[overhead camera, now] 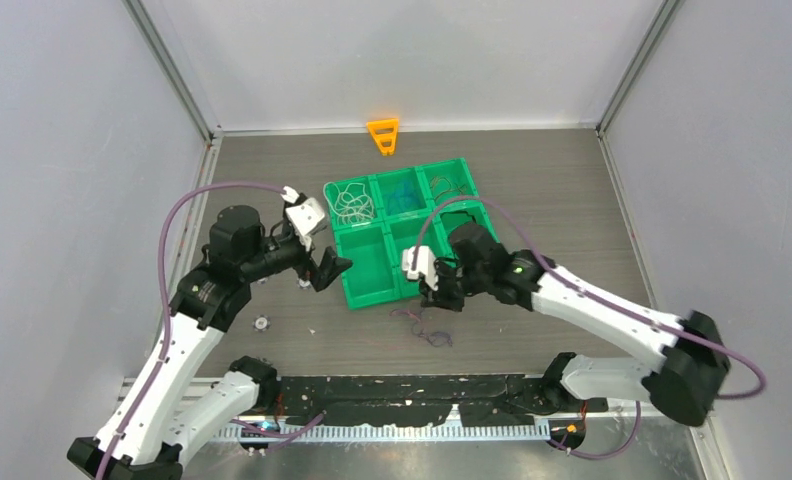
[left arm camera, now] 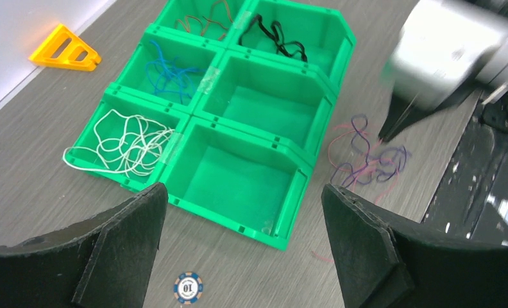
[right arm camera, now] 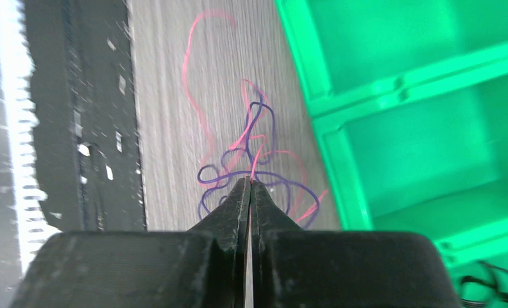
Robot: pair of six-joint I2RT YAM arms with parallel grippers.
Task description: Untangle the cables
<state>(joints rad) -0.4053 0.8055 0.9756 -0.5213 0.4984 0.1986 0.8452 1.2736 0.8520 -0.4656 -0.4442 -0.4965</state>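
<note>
A small tangle of thin red and purple cables (overhead camera: 427, 330) lies on the table just in front of the green tray (overhead camera: 372, 302). My right gripper (right arm camera: 250, 182) is shut on a red cable (right arm camera: 194, 83) and is lifting it out of the purple cable (right arm camera: 208, 174). It also shows in the top view (overhead camera: 434, 300). My left gripper (left arm camera: 244, 187) is open and empty, above the table left of the tray (left arm camera: 238, 224). It also shows in the top view (overhead camera: 327, 268). The tangle (left arm camera: 367, 160) lies to its right.
The tray's bins hold white cables (left arm camera: 120, 141), blue cables (left arm camera: 168, 70), orange-brown cables (left arm camera: 203, 19) and black cables (left arm camera: 277, 35); two near bins hold nothing. An orange triangle stand (overhead camera: 383, 135) stands behind the tray. A poker chip (left arm camera: 188, 288) lies under the left gripper.
</note>
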